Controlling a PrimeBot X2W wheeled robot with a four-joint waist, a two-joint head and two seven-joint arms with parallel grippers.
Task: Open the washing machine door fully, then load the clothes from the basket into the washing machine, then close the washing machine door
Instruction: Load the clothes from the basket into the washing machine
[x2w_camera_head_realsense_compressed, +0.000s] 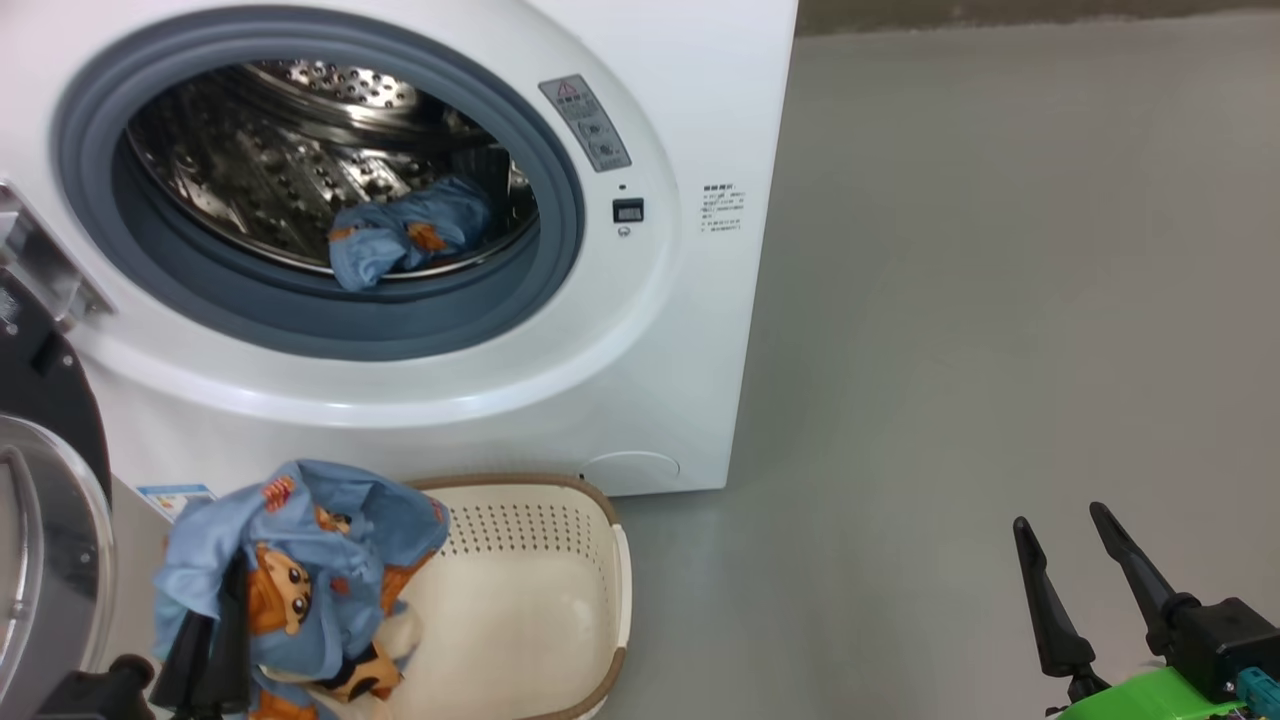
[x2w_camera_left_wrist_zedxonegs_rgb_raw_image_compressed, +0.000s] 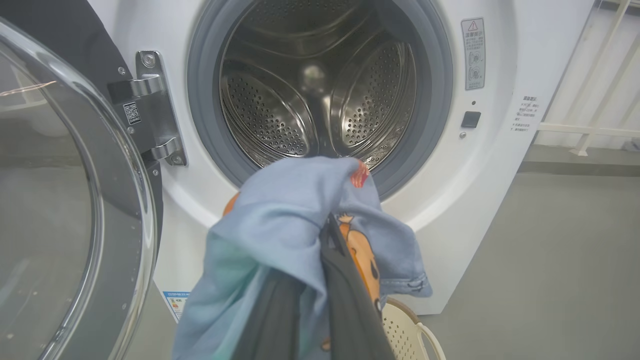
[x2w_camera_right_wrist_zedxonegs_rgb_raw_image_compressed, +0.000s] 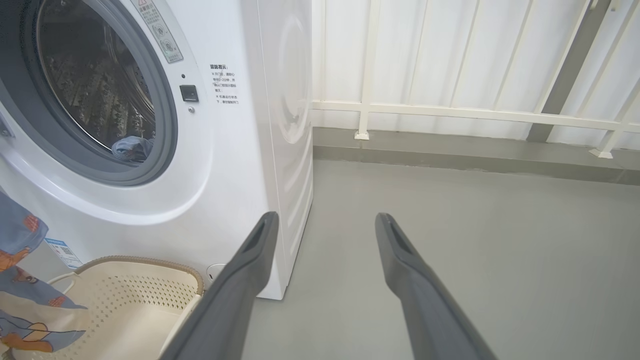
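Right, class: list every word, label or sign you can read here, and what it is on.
Grey sticker on the washer: a warning triangle; its words too small.
Chinese print right of it: too small.
QR sticker by the hinge: no readable words.
Blue label low on the front: blurred.

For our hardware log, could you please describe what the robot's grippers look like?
The right gripper has two long, dark grey fingers tapering to slim tips, each with a shallow slot near the tip. They rise from a black block on a bright green mount with a small teal connector. The left gripper shows the same dark fingers.
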